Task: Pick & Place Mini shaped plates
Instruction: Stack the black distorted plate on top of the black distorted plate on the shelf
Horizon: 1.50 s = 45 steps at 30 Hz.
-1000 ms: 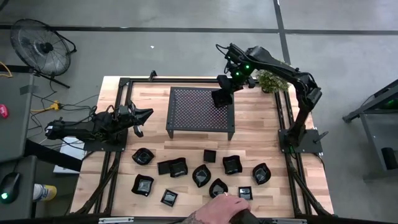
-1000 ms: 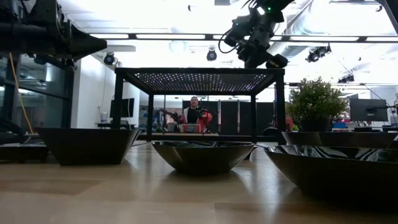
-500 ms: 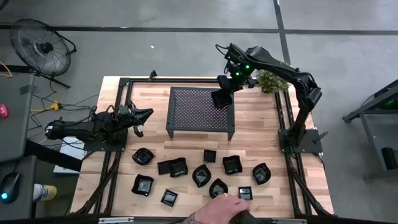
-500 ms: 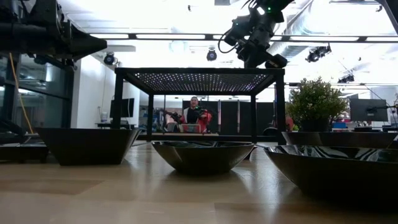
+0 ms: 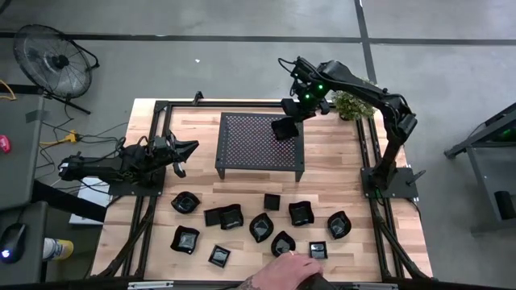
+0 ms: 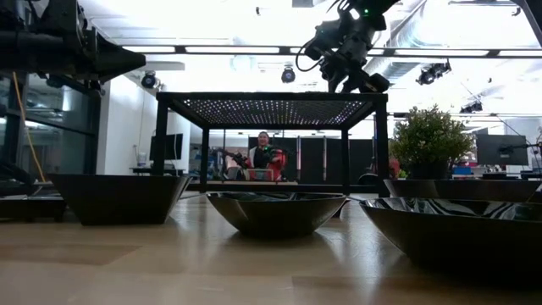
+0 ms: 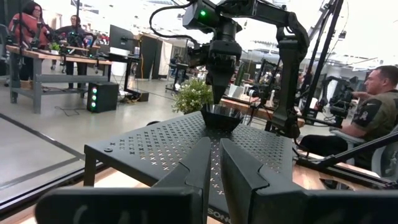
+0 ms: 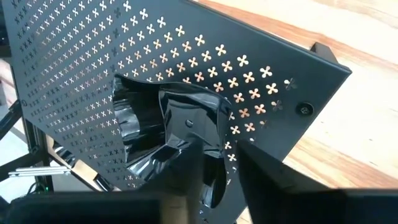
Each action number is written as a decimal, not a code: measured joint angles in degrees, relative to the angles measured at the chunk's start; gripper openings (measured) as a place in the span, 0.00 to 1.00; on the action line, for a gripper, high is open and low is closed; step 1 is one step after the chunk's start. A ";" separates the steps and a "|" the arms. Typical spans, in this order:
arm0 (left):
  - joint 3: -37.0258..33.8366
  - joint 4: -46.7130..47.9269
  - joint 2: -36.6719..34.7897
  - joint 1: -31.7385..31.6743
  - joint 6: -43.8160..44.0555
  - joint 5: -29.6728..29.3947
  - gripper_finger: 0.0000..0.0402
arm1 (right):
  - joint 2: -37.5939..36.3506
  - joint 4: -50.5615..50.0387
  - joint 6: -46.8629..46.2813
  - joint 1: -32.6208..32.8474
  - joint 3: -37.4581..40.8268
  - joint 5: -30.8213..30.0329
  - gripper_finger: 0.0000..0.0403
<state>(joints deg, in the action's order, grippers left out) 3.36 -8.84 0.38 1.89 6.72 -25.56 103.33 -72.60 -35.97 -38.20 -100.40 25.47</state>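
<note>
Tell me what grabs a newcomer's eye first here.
The right gripper hangs over the rack's far right corner, where one black plate sits on the mesh. More plates cluster on the table's near edge, by a person's hand. The left gripper waits at the left side.

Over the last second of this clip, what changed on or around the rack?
The right pincer has opened over the small black plate, which now sits released on the far right part of the mesh rack. The left pincer stayed shut, waiting at the table's left side. The plates on the near tabletop and the person's hand at the near edge did not move.
</note>
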 joint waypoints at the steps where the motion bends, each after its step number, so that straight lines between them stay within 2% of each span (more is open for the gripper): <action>1: 0.00 0.00 0.00 0.00 0.00 0.01 0.08 | 0.00 0.00 -0.05 0.00 0.00 -0.02 0.28; 5: 0.00 0.00 0.02 0.00 0.00 0.02 0.08 | 0.00 0.00 -0.04 -0.02 0.00 0.59 0.37; 9: -0.02 0.00 0.00 0.00 0.00 0.02 0.08 | -0.45 0.13 0.02 -0.02 -0.02 1.21 0.42; 15: 0.00 0.00 0.02 0.00 0.00 0.01 0.08 | -2.76 0.08 1.31 -0.02 -0.02 0.86 0.43; 20: 0.00 0.00 0.01 0.00 0.00 0.00 0.08 | -5.56 -3.04 2.47 1.65 -0.02 -2.12 0.43; 29: -0.02 0.00 0.00 0.00 0.00 -0.01 0.08 | -11.45 -12.02 -0.15 9.78 -0.02 -14.38 0.43; 37: -0.02 0.00 0.01 0.00 0.00 0.01 0.08 | -14.95 -17.16 -5.78 19.95 0.36 -20.99 0.43; 41: -0.01 0.00 0.01 0.00 0.00 0.02 0.08 | -18.81 -14.46 -7.48 23.51 5.09 -20.89 0.43; 45: -0.01 0.00 0.00 0.00 0.00 0.01 0.08 | -23.67 -13.82 -10.33 26.84 13.80 -20.63 0.43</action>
<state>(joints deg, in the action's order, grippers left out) 3.35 -8.84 0.38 1.89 6.72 -25.54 79.66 -86.42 -46.30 -11.36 -86.60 4.84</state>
